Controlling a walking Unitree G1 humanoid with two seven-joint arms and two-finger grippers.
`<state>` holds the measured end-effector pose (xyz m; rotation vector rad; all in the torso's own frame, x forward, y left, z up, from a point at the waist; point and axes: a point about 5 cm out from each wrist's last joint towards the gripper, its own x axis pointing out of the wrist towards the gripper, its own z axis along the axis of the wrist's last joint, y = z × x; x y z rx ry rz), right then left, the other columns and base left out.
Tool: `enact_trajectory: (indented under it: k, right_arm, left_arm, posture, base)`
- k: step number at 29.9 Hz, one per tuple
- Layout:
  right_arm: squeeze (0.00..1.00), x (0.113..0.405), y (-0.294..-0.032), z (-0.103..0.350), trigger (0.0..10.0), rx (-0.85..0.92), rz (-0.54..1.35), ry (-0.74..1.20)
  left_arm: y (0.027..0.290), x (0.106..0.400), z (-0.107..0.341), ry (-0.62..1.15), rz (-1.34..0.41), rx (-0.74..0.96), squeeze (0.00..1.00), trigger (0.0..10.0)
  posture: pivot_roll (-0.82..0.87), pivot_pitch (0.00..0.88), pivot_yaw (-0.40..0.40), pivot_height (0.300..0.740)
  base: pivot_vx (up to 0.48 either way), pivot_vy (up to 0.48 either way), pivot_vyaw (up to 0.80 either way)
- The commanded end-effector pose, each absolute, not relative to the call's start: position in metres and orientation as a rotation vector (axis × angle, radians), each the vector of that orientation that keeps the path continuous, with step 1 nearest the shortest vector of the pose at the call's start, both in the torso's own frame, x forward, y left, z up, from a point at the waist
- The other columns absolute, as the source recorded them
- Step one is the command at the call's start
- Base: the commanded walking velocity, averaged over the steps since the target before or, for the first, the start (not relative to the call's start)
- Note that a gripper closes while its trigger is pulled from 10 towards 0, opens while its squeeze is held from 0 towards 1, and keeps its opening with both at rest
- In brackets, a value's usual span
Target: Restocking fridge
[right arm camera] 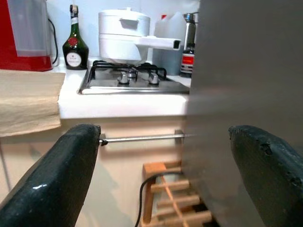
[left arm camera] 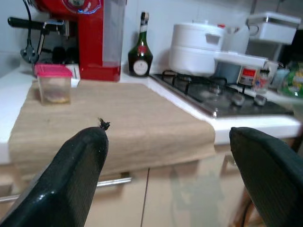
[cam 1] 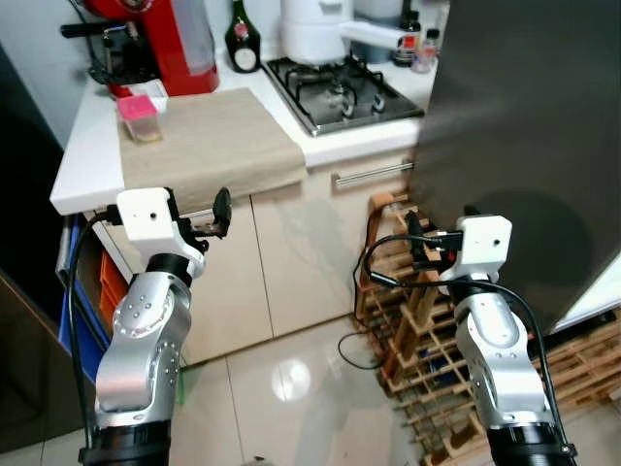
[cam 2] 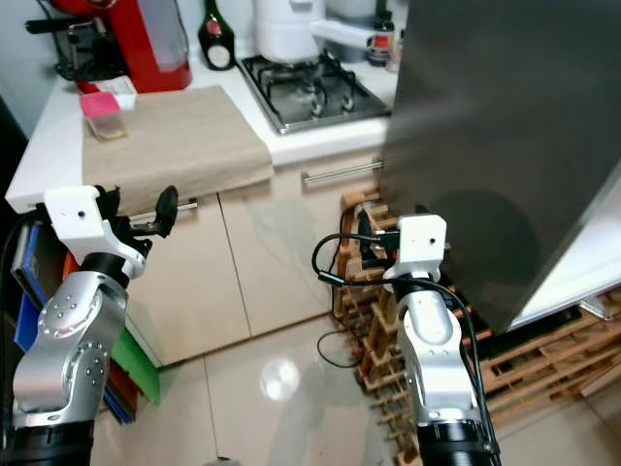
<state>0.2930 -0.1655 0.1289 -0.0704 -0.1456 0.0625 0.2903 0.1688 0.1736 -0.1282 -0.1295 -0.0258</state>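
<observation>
The tall dark grey fridge (cam 1: 524, 116) stands at the right, next to the kitchen counter. My right gripper (right arm camera: 165, 135) is open and empty, held in front of the fridge's left edge a little above counter-top height. My left gripper (left arm camera: 165, 137) is also open and empty, in front of the counter, a little above its top and pointing across the beige cloth (cam 1: 209, 136). A small clear container with a pink lid (cam 1: 139, 116) sits on the cloth's far left corner, well beyond the left gripper.
A red coffee machine (cam 1: 170, 39), a dark bottle (cam 1: 242, 39), a white pot (cam 1: 310, 29) and a gas hob (cam 1: 344, 92) line the counter. A wooden rack (cam 1: 417, 330) with a cable stands beside the fridge. Blue, orange and green flat boards or folders stand at the left.
</observation>
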Motion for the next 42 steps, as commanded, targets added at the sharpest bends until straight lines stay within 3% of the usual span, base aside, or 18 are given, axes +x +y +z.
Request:
enact_trajectory:
  k: [1, 11, 23, 42]
  right_arm:
    - [0.0, 0.295, -0.155, 0.13, 10.0, -0.05, 0.098, -0.147]
    - [0.0, 0.294, -0.148, 0.132, 10.0, 0.006, 0.152, -0.152]
    - [0.0, 0.294, -0.14, 0.135, 10.0, 0.028, 0.222, -0.153]
    - [0.0, 0.303, -0.138, 0.161, 10.0, 0.008, 0.168, -0.233]
  left_arm:
    - [0.172, 0.289, 0.174, -0.126, -0.003, -0.095, 0.0, 10.0]
    - [0.172, 0.289, 0.161, -0.07, 0.017, 0.003, 0.0, 10.0]
    - [0.164, 0.291, 0.165, -0.091, -0.01, 0.003, 0.0, 10.0]
    - [0.161, 0.292, 0.186, -0.209, -0.074, -0.011, 0.0, 10.0]
  posture:
    - [-0.06, 0.0, 0.041, 0.74]
    - [-0.06, 0.0, 0.041, 0.74]
    - [-0.07, 0.0, 0.044, 0.74]
    - [-0.07, 0.0, 0.053, 0.74]
  base:
    - [0.0, 0.0, 0.64]
    - [0.0, 0.0, 0.62]
    - [0.0, 0.0, 0.58]
    - [0.463, 0.0, 0.07]
